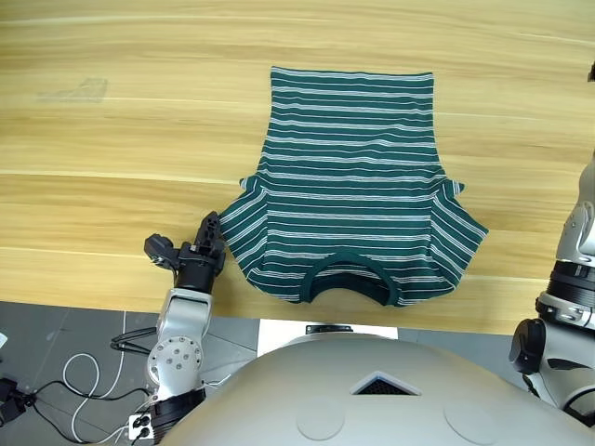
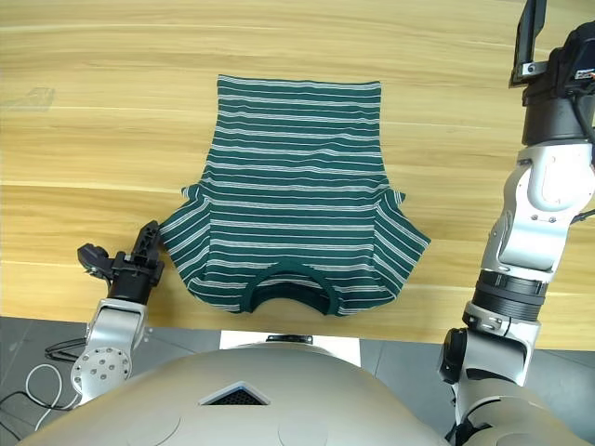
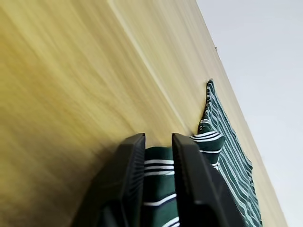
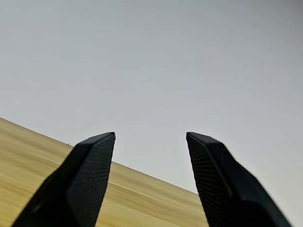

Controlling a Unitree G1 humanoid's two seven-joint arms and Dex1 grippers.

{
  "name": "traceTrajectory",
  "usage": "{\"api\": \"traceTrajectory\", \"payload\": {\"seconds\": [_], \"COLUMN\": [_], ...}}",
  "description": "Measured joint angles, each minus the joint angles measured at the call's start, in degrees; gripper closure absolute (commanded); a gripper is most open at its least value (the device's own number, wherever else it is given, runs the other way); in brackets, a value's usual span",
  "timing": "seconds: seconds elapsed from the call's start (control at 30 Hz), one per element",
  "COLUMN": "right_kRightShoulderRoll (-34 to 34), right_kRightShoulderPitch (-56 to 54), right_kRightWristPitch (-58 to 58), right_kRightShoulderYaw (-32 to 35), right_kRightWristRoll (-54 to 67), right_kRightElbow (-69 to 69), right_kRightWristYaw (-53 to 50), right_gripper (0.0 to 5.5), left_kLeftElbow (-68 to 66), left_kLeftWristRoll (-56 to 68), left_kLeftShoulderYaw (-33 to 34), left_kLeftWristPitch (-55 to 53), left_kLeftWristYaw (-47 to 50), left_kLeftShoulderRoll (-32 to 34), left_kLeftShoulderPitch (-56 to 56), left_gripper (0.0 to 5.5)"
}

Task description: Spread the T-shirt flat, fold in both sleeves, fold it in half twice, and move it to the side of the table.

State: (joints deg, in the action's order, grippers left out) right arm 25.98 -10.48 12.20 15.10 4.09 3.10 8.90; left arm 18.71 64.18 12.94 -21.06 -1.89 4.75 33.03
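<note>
A dark green T-shirt (image 1: 349,186) with thin white stripes lies spread on the wooden table (image 1: 112,167), collar toward me and hem at the far side. Both short sleeves stick out at the sides near the front. My left gripper (image 1: 212,228) is low at the shirt's left sleeve, near the table's front edge. In the left wrist view its fingers (image 3: 135,156) stand close together with striped fabric (image 3: 158,163) between them. My right gripper (image 4: 150,135) is held high beyond the shirt's right side, open and holding nothing.
Bare wood runs wide to the left, right and far side of the shirt. The table's front edge (image 1: 93,295) lies just below the collar. Cables (image 1: 65,376) lie on the grey floor at the lower left.
</note>
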Motion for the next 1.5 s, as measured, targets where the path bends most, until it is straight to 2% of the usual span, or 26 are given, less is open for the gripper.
{"api": "traceTrajectory", "payload": {"seconds": [0.13, 0.6, 1.0, 1.27, 1.5], "right_kRightShoulderRoll": [-0.41, -0.58, -0.97, -1.24, -1.46], "right_kRightShoulderPitch": [-0.09, -1.63, -1.66, -1.42, -1.14], "right_kRightWristPitch": [0.51, 1.0, 1.49, 1.65, 1.69], "right_kRightShoulderYaw": [-0.05, -1.01, -1.06, -1.11, -1.11], "right_kRightWristRoll": [-0.02, -0.04, -0.87, -0.93, -0.97], "right_kRightElbow": [-0.43, -2.57, -2.86, -2.86, -2.86], "right_kRightWristYaw": [0.0, 0.07, 0.05, 0.05, 0.04], "right_gripper": [2.72, 2.72, 2.72, 2.72, 2.72], "left_kLeftElbow": [0.03, -0.26, -0.7, -0.34, 0.2], "left_kLeftWristRoll": [-1.0, -3.53, -6.03, -5.99, -5.94], "left_kLeftShoulderYaw": [0.75, 1.79, 4.1, 5.08, 3.28], "left_kLeftWristPitch": [-0.06, -1.28, -1.09, -2.22, -4.45], "left_kLeftWristYaw": [-1.23, -3.61, -4.68, -4.75, -6.87], "left_kLeftShoulderRoll": [-0.43, -0.99, -1.79, -1.5, -0.86], "left_kLeftShoulderPitch": [-0.52, -1.19, -1.68, -1.73, -1.21], "left_gripper": [5.49, 5.49, 3.56, 3.56, 3.56]}}
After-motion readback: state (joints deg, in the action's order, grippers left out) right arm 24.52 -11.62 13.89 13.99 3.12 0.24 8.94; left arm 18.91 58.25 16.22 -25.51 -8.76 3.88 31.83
